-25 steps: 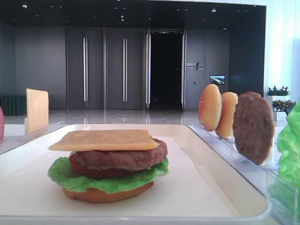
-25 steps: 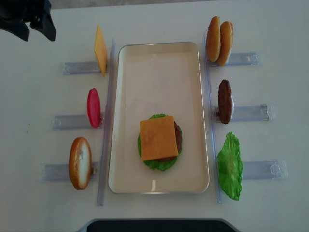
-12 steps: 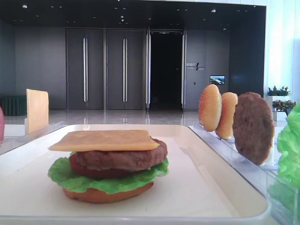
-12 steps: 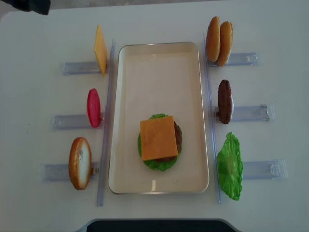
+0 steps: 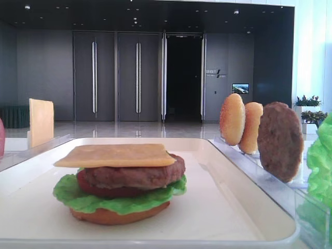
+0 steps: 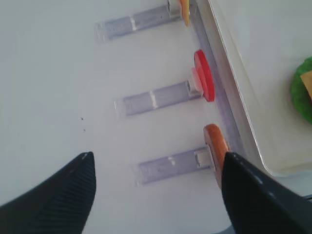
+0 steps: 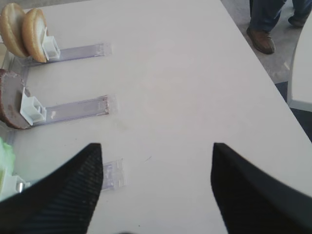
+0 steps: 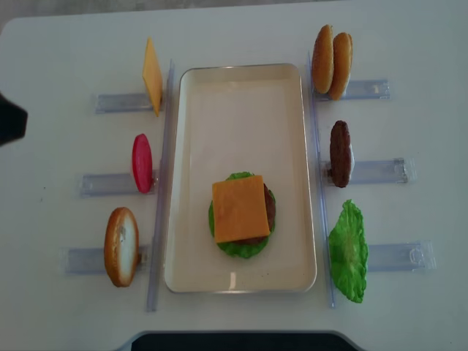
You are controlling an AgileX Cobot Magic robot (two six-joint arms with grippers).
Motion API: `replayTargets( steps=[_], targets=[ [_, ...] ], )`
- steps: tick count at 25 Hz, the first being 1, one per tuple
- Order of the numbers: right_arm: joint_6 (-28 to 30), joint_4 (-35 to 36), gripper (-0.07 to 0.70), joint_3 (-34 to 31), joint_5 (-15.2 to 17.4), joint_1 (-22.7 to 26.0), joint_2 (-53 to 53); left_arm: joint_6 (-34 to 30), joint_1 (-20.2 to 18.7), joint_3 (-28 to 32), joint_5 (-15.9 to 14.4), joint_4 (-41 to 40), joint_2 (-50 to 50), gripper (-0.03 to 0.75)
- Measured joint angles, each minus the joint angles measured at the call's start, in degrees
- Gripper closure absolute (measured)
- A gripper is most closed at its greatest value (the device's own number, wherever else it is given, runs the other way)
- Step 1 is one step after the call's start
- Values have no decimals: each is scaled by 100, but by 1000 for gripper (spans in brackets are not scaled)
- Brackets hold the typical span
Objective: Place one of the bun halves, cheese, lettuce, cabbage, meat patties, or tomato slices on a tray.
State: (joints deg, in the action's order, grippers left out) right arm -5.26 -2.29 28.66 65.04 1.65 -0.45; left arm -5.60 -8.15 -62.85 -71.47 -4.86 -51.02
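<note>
On the cream tray [image 8: 241,95] stands a stack with a cheese slice [image 8: 240,208] on top, then a patty [image 5: 135,176], lettuce [image 5: 104,199] and a bun half [image 5: 119,213]. Left racks hold a cheese slice [image 8: 152,75], a tomato slice [image 8: 142,162] and a bun half [image 8: 121,246]. Right racks hold two bun halves [image 8: 332,61], a patty [image 8: 340,153] and lettuce [image 8: 348,251]. My left gripper [image 6: 157,155] hangs open and empty over the table, left of the bun half [image 6: 216,146]. My right gripper [image 7: 157,145] is open and empty over bare table, right of the racks.
Clear plastic racks [image 8: 117,102] line both sides of the tray, with long clear rails [image 8: 162,183] along its edges. A dark part of the left arm [image 8: 11,121] shows at the left edge. A person's feet [image 7: 263,34] stand beyond the table's right edge.
In the top view the dark left arm left the top-left corner and now shows lower down at the left edge. The food and tray have not moved.
</note>
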Motion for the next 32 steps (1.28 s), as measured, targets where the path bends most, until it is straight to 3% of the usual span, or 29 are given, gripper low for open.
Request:
replayTargets(
  steps=[4, 11, 15, 24, 32],
  targets=[
    [0, 0, 151, 0, 0, 0, 0, 154, 0, 907, 22, 22, 873, 105],
    [0, 0, 151, 0, 0, 0, 0, 312, 0, 2318, 543, 117, 2512, 107],
    [0, 0, 151, 0, 0, 0, 0, 318, 0, 2878, 648, 223, 3454, 108],
    [0, 0, 151, 0, 0, 0, 0, 318, 0, 3286, 687, 597, 5081, 108],
    [0, 0, 151, 0, 0, 0, 0, 318, 0, 3523, 697, 731, 5196, 158]
  ],
)
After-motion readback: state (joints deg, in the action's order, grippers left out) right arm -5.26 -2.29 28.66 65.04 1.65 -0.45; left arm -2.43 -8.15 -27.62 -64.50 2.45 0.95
